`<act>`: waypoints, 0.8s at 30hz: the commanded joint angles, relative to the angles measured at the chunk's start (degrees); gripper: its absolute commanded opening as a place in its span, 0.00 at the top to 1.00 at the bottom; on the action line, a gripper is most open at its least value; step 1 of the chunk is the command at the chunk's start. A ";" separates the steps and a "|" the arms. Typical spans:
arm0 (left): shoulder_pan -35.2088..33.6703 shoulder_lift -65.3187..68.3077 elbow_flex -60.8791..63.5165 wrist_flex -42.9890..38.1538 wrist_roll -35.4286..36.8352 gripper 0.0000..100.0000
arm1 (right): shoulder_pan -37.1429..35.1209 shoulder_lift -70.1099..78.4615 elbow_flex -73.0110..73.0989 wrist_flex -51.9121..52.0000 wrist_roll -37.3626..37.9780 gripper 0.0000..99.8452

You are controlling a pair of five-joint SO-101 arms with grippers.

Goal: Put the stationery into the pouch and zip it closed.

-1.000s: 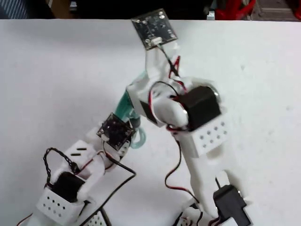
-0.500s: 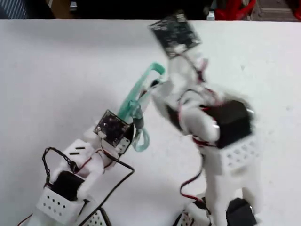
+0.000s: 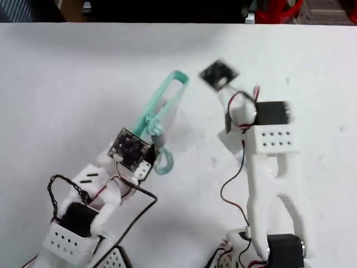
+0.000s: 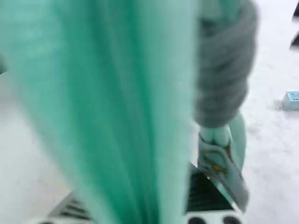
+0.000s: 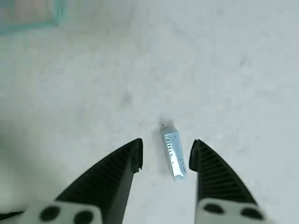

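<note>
A teal mesh pouch (image 3: 163,105) stands on its edge on the white table, and my left gripper (image 3: 150,135) is shut on its near end. Up close in the left wrist view, the pouch (image 4: 107,102) has a grey-banded teal loop (image 4: 226,70) and a grey zipper tab (image 4: 219,161) hanging beside it. A small blue-and-white stationery stick (image 5: 174,154) lies flat on the table. My right gripper (image 5: 166,144) hovers over it, open, with one black finger on each side and touching nothing. The same small blue item (image 4: 292,100) lies farther off in the left wrist view.
The right arm (image 3: 265,134) stands to the right of the pouch, with a gap of bare table between them. A corner of the pouch (image 5: 28,16) shows beyond the right gripper. The table's far edge (image 3: 178,23) runs along the back.
The right arm has pulled back from over the pouch, swinging right and toward the near side. The pouch is now uncovered. The left arm still holds it, barely shifted.
</note>
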 commanded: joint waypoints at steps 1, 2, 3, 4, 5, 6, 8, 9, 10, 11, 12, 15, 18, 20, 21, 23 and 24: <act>-2.33 0.84 -0.44 -1.76 0.62 0.90 | 3.30 -0.13 12.48 -12.09 6.15 0.84; -2.42 0.84 -0.44 -1.85 0.53 0.91 | 4.70 -0.13 15.47 -15.69 8.35 0.84; -2.24 0.84 -0.44 -1.85 0.44 0.92 | 6.29 -0.13 18.20 -19.12 10.64 0.84; -2.15 0.84 -0.44 -1.85 0.44 0.92 | 7.96 -0.13 20.13 -21.85 13.10 0.84; -2.07 0.84 -0.44 -1.85 0.44 0.92 | 9.54 -0.04 21.71 -23.96 15.47 0.84; -2.07 0.84 -0.44 -1.85 0.44 0.92 | 10.77 0.13 22.77 -25.19 17.41 0.84; -2.07 0.84 -0.44 -1.85 0.79 0.90 | 12.70 1.98 23.12 -24.40 20.40 0.84; -2.07 0.84 -0.44 -1.85 0.79 0.89 | 13.32 3.21 23.03 -23.52 21.71 0.84; -2.15 0.84 -0.44 -1.85 0.88 0.87 | 13.76 4.62 23.03 -23.25 23.56 0.84; -2.24 0.84 -0.44 -1.85 0.88 0.87 | 14.20 6.11 22.95 -23.43 25.05 0.84; -2.24 0.84 -0.44 -1.85 0.88 0.86 | 14.37 7.52 22.86 -24.48 25.58 0.84; -2.33 0.84 -0.44 -1.85 0.88 0.86 | 14.64 12.62 21.27 -29.05 24.79 0.84; -2.42 0.84 -0.44 -1.85 0.97 0.86 | 14.29 18.68 18.81 -29.58 24.35 0.84; -2.42 0.84 -0.44 -1.85 0.97 0.86 | 14.29 22.02 16.97 -29.58 24.35 0.85; -2.42 0.84 -0.44 -1.85 0.97 0.86 | 14.55 23.25 15.82 -29.58 24.44 0.87; -2.33 0.84 -0.44 -1.85 0.97 0.86 | 14.46 23.96 13.54 -29.58 24.18 0.97; -2.33 0.84 -0.44 -1.85 0.97 0.86 | 14.37 23.69 12.57 -29.32 24.09 1.00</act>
